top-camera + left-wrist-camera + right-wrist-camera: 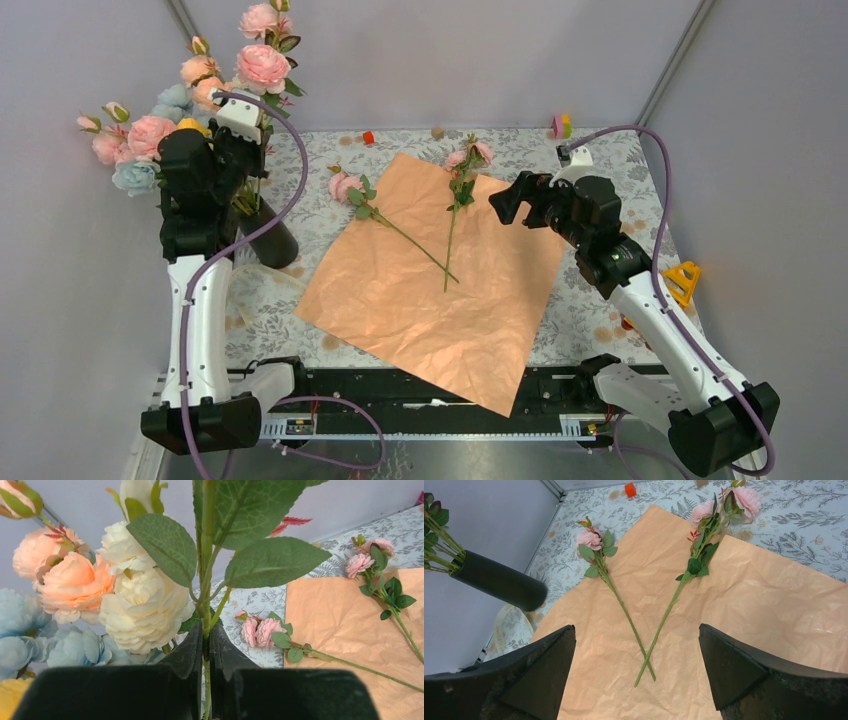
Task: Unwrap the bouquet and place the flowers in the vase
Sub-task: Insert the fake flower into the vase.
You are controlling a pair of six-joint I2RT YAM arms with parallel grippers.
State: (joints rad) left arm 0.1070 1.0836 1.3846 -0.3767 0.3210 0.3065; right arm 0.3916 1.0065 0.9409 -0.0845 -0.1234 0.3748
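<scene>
Between the closed fingers of your left end effector sits one green leafy stem, clamped and running upright past the wrist camera. Just below this end effector stands the vase, a plain black cylinder on the patterned surface. To the left of the clamped stem and above it, the flowers already standing in the vase crowd together, with pink, peach, cream and pale blue heads. Your right end effector hovers with its jaws spread wide and grips nothing. Beneath and ahead of it lies the flattened kraft paper, peach side up. Two loose pink flowers rest on that sheet, the left one and the right one. Their stems cross near the lower ends, directly ahead of the open fingers, and their heads point away from the end effector. A cream ribbon lies on the surface beside the vase base, well to the left of the right end effector.
</scene>
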